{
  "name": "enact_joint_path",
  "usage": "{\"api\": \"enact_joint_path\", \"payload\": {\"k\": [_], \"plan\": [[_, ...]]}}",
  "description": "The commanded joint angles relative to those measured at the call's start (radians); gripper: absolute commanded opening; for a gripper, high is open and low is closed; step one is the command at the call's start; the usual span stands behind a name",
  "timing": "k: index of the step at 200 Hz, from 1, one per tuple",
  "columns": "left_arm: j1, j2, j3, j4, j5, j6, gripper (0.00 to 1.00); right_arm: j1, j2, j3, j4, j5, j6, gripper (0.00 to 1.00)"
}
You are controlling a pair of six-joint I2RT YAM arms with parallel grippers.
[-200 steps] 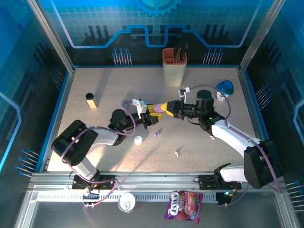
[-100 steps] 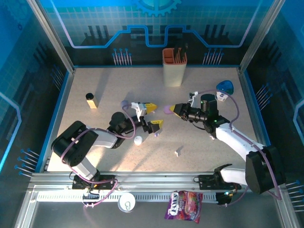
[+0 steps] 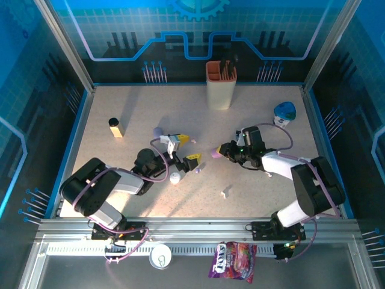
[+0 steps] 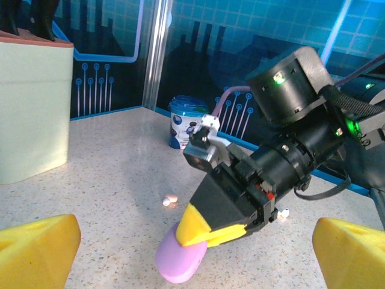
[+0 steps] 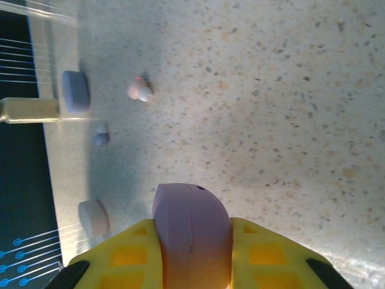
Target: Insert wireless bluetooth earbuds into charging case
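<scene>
Near the scene's centre, right end effector clamped on lilac case, left end effector spread wide, empty.

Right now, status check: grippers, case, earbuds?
Left gripper open, empty. Right gripper shut on lilac case. Purple earbud and white earbud loose on table. White case beside left gripper.
</scene>
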Motion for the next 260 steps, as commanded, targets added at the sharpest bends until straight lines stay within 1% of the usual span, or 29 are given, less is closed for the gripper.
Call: {"api": "enact_joint_path", "payload": {"k": [1,15,29,46,62,75,98,109,116,124,144,153,176,186,202,217,228,237,252,260], "plan": [[0.006,-0.041,-0.015,-0.025,-0.044,0.04,0.99,0.013,0.052,0.014,0.044,0.021,-0.028,0.18],[0.005,-0.063,-0.018,-0.065,-0.081,0.056,0.99,0.013,0.085,0.017,0.045,0.022,-0.035,0.19],[0.007,-0.101,-0.011,-0.134,-0.166,0.058,0.99,0.011,0.103,0.019,0.038,0.031,-0.048,0.2],[0.008,-0.165,0.012,-0.298,-0.273,0.077,0.99,0.011,0.104,0.022,0.024,0.049,-0.061,0.23],[0.011,-0.222,0.052,-0.488,-0.345,0.097,0.99,0.011,0.085,0.028,0.0,0.063,-0.076,0.34],[0.014,-0.258,0.087,-0.637,-0.363,0.121,0.99,0.011,0.056,0.038,-0.038,0.083,-0.105,0.49],[0.025,-0.301,0.151,-0.884,-0.404,0.114,0.99,0.014,-0.021,0.056,-0.125,0.146,-0.179,0.63],[0.037,-0.312,0.184,-0.994,-0.431,0.073,0.99,0.02,-0.063,0.068,-0.172,0.18,-0.229,0.67],[0.052,-0.313,0.205,-1.059,-0.426,0.045,0.99,0.025,-0.089,0.079,-0.204,0.203,-0.26,0.69],[0.069,-0.31,0.231,-1.124,-0.404,0.016,0.99,0.034,-0.114,0.09,-0.24,0.232,-0.292,0.7],[0.095,-0.303,0.327,-1.332,-0.418,-0.098,0.99,0.049,-0.165,0.11,-0.306,0.29,-0.346,0.71],[0.1,-0.297,0.372,-1.424,-0.46,-0.146,0.99,0.052,-0.18,0.115,-0.322,0.305,-0.36,0.71],[0.104,-0.287,0.47,-1.654,-0.626,-0.279,0.99,0.063,-0.197,0.13,-0.342,0.302,-0.379,0.77],[0.106,-0.285,0.498,-1.726,-0.664,-0.318,0.99,0.069,-0.194,0.138,-0.347,0.299,-0.386,0.78],[0.128,-0.281,0.527,-1.808,-0.647,-0.374,0.99,0.078,-0.186,0.148,-0.35,0.299,-0.395,0.8],[0.17,-0.268,0.542,-1.888,-0.557,-0.45,0.99,0.083,-0.174,0.154,-0.346,0.295,-0.399,0.8],[0.204,-0.255,0.53,-1.895,-0.483,-0.456,0.99,0.087,-0.166,0.161,-0.342,0.288,-0.4,0.81],[0.23,-0.248,0.506,-1.891,-0.442,-0.481,0.99,0.091,-0.156,0.165,-0.337,0.281,-0.4,0.81],[0.257,-0.245,0.482,-1.91,-0.447,-0.553,0.99,0.098,-0.145,0.177,-0.331,0.262,-0.4,0.81],[0.256,-0.239,0.492,-1.946,-0.479,-0.587,0.96,0.104,-0.14,0.183,-0.33,0.256,-0.4,0.82]]}}
